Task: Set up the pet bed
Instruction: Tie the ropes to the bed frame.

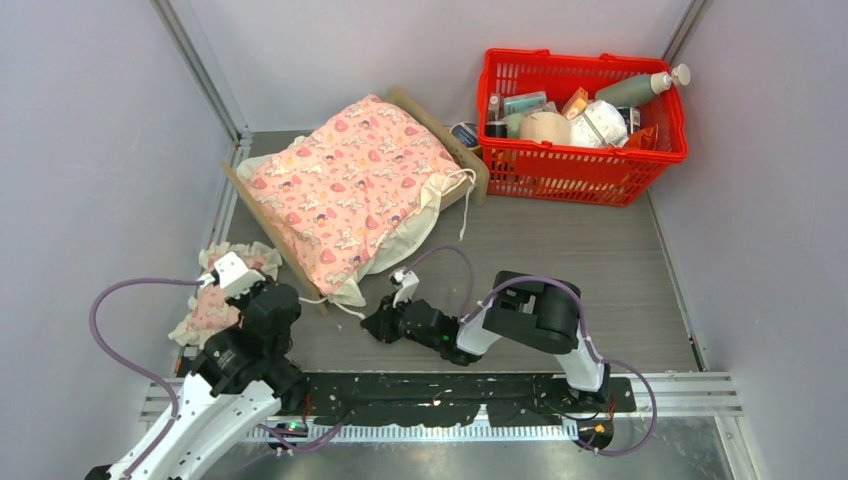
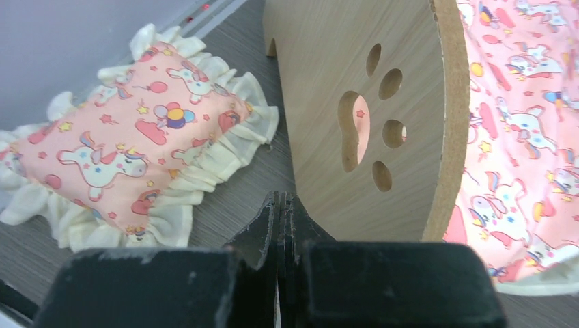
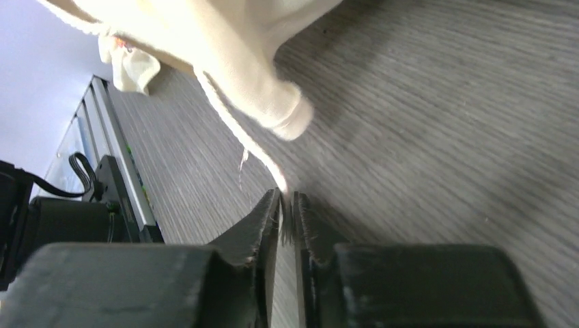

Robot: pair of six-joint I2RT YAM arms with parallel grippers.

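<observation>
Left tool (image 2: 280, 205): clamped tight, nothing in it.
Pet bed (image 2: 321, 102): right ahead of it; the paw cut-out (image 2: 372, 116) shows only in the left wrist view.
Pillow (image 2: 130, 147): ahead-left of it.
Right tool (image 3: 287, 201): a slit apart, cord (image 3: 232, 119) end at its tips. Gripped? Can't tell.

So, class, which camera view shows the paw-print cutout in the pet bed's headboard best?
The left wrist view: the paw-print cutout faces it close up, every hole clear. The top external view sees the headboard edge-on, cutout hidden. The right wrist view shows neither, just cream fabric.
</observation>
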